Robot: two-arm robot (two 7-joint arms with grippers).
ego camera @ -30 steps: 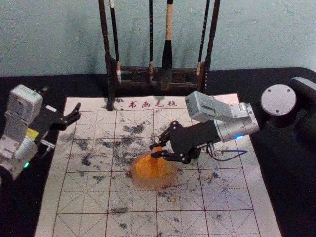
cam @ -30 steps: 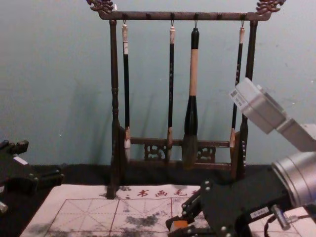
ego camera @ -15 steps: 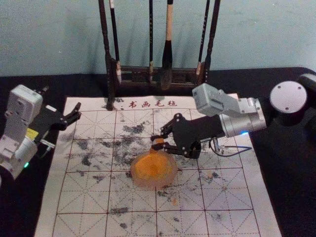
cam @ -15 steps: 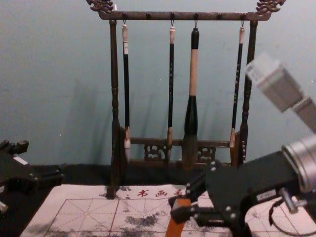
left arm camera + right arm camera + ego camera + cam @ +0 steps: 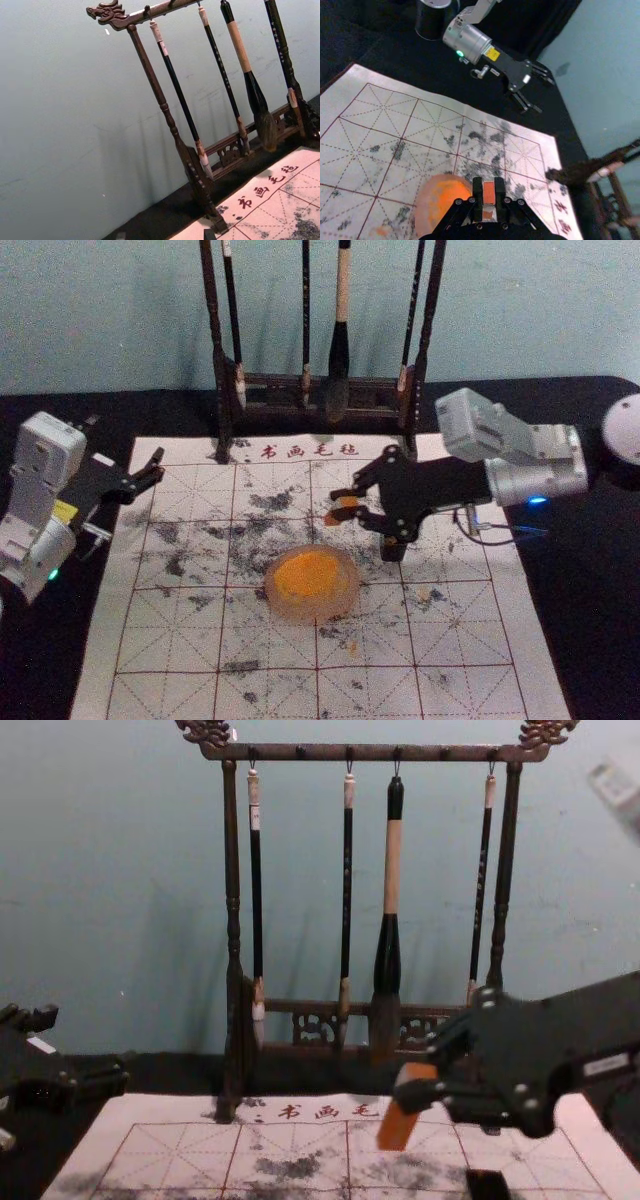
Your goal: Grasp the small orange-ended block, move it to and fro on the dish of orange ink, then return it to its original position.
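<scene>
Held orange block (image 5: 398,1128) tilts near orange-filled dish (image 5: 342,607).

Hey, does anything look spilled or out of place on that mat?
Dark smudges blot the mat, and a small orange spot marks it near the ink dish, perhaps a drip.

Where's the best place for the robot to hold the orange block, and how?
Probably near its upper end, coming in from the robot's right with one finger on each side. The block is long and narrow, with flat sides that suit a pinch. The right gripper grips it that way, and the orange lower end pokes out free, which should keep fingers off the ink.
</scene>
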